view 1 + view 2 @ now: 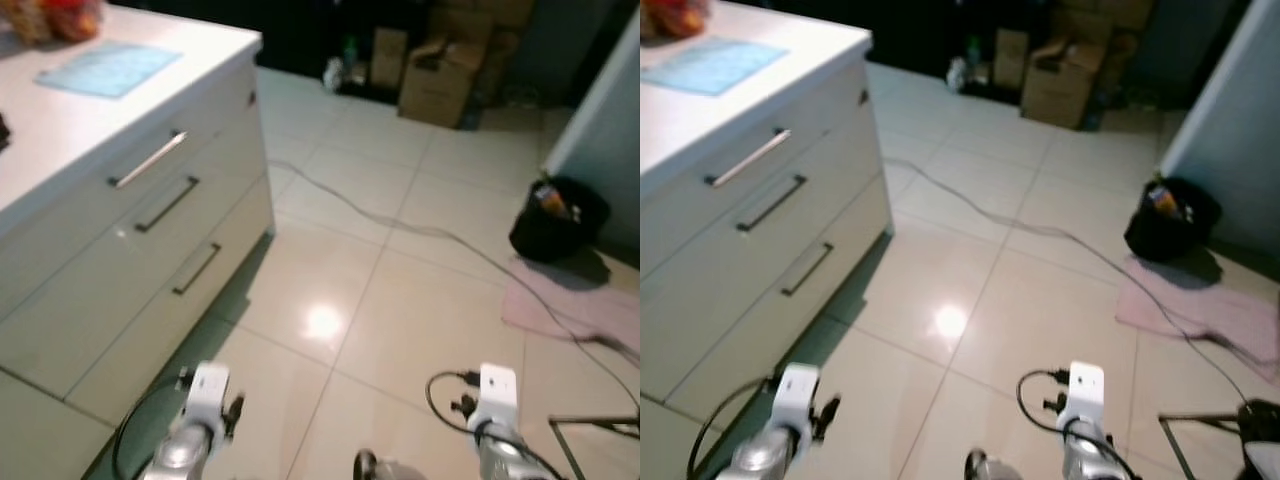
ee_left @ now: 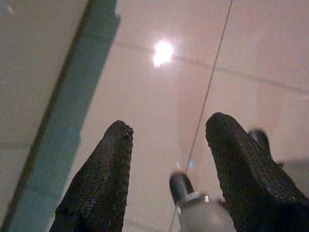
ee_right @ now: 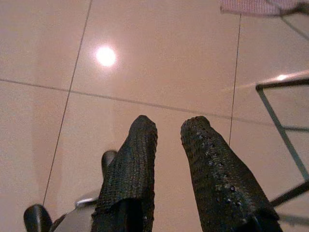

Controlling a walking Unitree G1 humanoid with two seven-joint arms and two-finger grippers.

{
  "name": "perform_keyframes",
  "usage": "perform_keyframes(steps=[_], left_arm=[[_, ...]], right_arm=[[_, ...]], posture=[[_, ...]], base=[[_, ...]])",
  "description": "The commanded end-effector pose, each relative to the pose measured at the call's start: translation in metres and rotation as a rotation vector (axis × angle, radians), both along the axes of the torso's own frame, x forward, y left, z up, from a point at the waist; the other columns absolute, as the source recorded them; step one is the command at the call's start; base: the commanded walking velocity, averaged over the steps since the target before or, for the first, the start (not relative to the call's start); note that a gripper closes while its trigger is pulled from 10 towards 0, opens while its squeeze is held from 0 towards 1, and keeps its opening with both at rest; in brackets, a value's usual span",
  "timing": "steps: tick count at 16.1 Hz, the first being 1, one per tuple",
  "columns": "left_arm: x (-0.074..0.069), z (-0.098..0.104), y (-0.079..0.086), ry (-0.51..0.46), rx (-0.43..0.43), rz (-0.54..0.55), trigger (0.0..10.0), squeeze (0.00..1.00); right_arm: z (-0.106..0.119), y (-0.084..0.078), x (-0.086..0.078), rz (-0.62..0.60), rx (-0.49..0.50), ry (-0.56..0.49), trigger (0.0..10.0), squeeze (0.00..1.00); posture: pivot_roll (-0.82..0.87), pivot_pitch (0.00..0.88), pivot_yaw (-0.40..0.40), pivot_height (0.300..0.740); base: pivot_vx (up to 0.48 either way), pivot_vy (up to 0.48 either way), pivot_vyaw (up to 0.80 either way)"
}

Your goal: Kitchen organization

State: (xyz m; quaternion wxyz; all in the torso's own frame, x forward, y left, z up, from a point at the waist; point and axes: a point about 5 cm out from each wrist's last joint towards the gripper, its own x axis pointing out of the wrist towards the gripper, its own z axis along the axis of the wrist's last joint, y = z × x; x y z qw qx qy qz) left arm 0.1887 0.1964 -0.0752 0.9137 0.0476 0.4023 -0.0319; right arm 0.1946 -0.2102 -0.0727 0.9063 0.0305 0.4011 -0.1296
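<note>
A white counter (image 1: pixel 60 140) with three handled drawers (image 1: pixel 165 205) stands to my left. On its top lie a light blue mat (image 1: pixel 108 68) and, at the far corner, something red and orange (image 1: pixel 70 18), too blurred to name. Both silver arms hang low over the tiled floor, the left wrist (image 1: pixel 205 395) near the counter's base and the right wrist (image 1: pixel 497 392) over bare tiles. My left gripper (image 2: pixel 166 125) is open above the floor with nothing between its fingers. My right gripper (image 3: pixel 169 123) is also open, with a narrower gap, and holds nothing.
A thin cable (image 1: pixel 400 222) runs across the glossy tiles. A black bag (image 1: pixel 558 220) and a pink cloth (image 1: pixel 570 305) lie at the right, beside a pale wall (image 1: pixel 610 130). Cardboard boxes (image 1: pixel 440 80) stand at the back. A black metal frame (image 1: pixel 595 425) sits by my right arm.
</note>
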Motion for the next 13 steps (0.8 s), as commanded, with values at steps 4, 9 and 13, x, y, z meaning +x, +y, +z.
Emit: perform_keyframes(steps=[4, 9, 13], left_arm=[[-0.017, -0.008, 0.009, 0.085, 0.029, 0.017, 10.0, 0.0], [-0.019, -0.01, 0.012, 0.109, 0.036, 0.029, 10.0, 0.0], [-0.019, -0.01, 0.01, 0.119, 0.04, 0.018, 10.0, 0.0]], right_arm=[[-0.013, 0.007, -0.02, 0.028, 0.051, 0.102, 10.0, 0.0], [-0.016, 0.007, -0.027, -0.007, 0.075, 0.127, 10.0, 0.0], [-0.016, 0.007, -0.028, 0.0, 0.072, 0.134, 10.0, 0.0]], posture=[[0.07, 0.076, 0.03, 0.74], [0.07, 0.082, 0.033, 0.74], [0.06, 0.082, 0.035, 0.74]], base=[[0.075, 0.0, 0.0], [0.392, 0.0, 0.0], [0.404, 0.0, -0.37]])
